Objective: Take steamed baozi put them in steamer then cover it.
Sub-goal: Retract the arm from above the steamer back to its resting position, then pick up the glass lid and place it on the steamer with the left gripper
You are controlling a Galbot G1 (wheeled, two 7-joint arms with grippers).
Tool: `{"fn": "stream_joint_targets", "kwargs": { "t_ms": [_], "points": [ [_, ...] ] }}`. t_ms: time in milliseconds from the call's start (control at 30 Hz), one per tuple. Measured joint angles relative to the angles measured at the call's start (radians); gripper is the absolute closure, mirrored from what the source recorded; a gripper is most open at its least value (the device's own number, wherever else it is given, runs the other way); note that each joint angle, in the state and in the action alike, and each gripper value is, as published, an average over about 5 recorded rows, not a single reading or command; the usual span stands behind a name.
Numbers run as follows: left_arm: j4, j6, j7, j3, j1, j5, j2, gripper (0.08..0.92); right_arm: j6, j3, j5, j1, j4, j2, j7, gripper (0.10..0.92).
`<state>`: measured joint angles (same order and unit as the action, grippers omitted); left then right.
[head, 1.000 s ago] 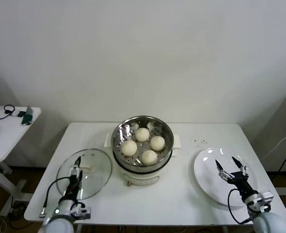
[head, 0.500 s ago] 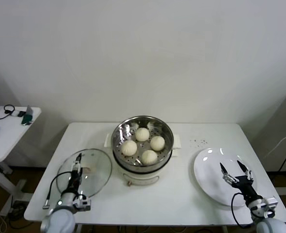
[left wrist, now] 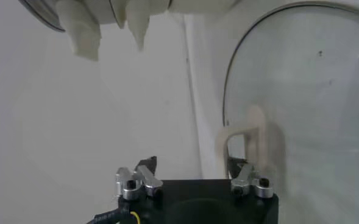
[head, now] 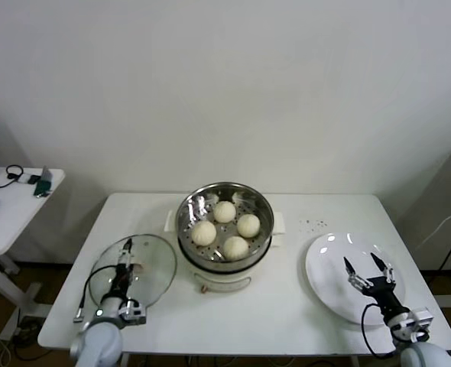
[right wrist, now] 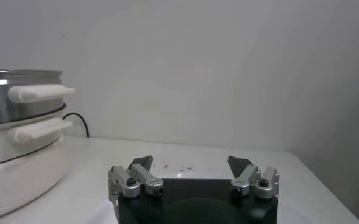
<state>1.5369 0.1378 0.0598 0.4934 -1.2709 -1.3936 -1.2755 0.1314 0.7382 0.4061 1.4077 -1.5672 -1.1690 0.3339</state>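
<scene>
The steamer [head: 225,223] stands in the middle of the white counter [head: 287,306]: a round basket of shiny steel with a perforated floor, sitting on a smooth white pot base with pale side handles. Inside it lie the four steamed baozi [head: 226,228], smooth off-white domes, at about 12, 3, 6 and 9 o'clock on the basket floor, close to each other. The cover [head: 134,272], a round lid of clear glass with a thin metal rim and a pale rectangular handle, lies flat on the counter at about 8 o'clock from the steamer, just beside its base. The left pincer [head: 124,259] is low over the cover at the handle; in the left wrist view the right dark fingertip is in line with the pale handle [left wrist: 250,143], the jaws are apart and I cannot tell if they already touch it. At about 4 o'clock from the steamer, well apart from it, is a flat glossy white plate [head: 326,264]. The right pincer [head: 367,267] hangs over this plate with its black fingers spread wide, holding nothing.
</scene>
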Motion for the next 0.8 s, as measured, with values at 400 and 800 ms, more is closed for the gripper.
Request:
{"fn": "stream_joint_targets", "kwargs": {
  "t_ms": [400,800],
  "points": [
    [-0.033,-0.016,0.008,-0.003,0.014,0.019,-0.002,0.628,0.005,-0.012,-0.033,-0.017,0.013,-0.030,0.001,0.203],
    [0.002,-0.013,0.041,0.002,-0.004,0.042,0.017,0.854,0.013,-0.022,-0.053,-0.037,0.031,-0.041,0.001,0.203]
  ]
}}
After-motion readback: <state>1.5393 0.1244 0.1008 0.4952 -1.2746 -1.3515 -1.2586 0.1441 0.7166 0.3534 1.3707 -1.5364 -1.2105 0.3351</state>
